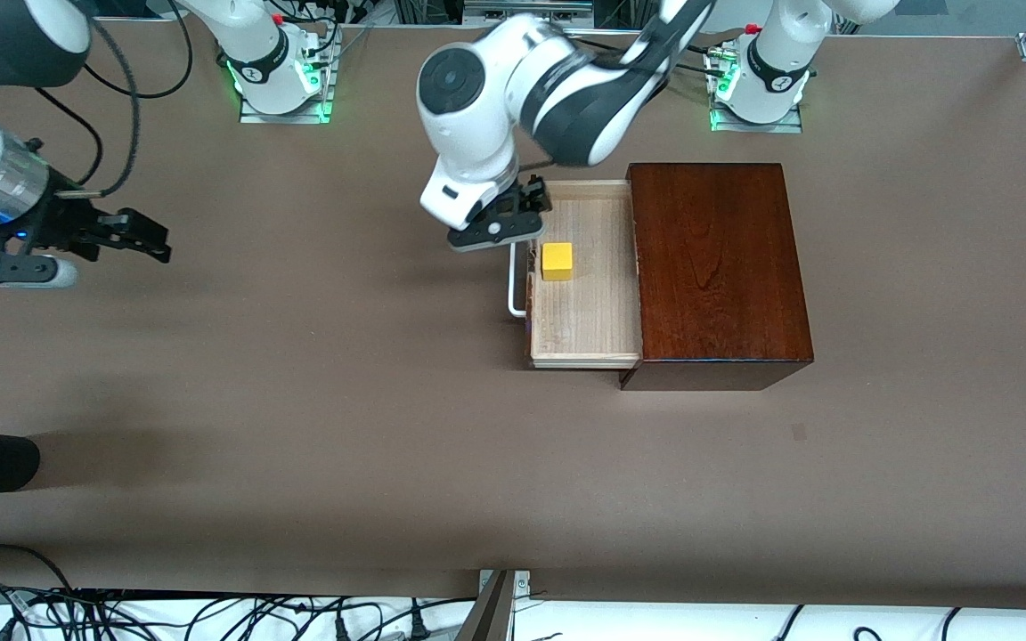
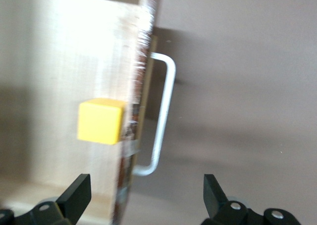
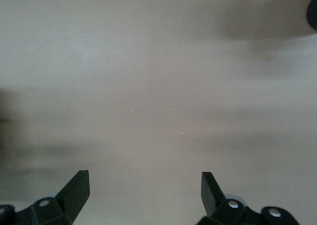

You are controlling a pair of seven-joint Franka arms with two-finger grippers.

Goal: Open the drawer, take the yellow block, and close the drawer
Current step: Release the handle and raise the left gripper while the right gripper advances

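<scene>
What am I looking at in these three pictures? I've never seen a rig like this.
Two white robot arms work at a brown table. The big picture looks down from across it; the other two come from cameras on each wrist. A dark wooden box has its drawer pulled open, with a yellow block inside. The left gripper hangs open over the drawer's handle end, holding nothing. The right gripper waits open above bare table at its own end.

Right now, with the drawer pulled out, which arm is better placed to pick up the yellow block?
Left. The left gripper hangs open over the drawer, beside the yellow block. The right gripper, also open, waits over bare table toward the right arm's end.
</scene>
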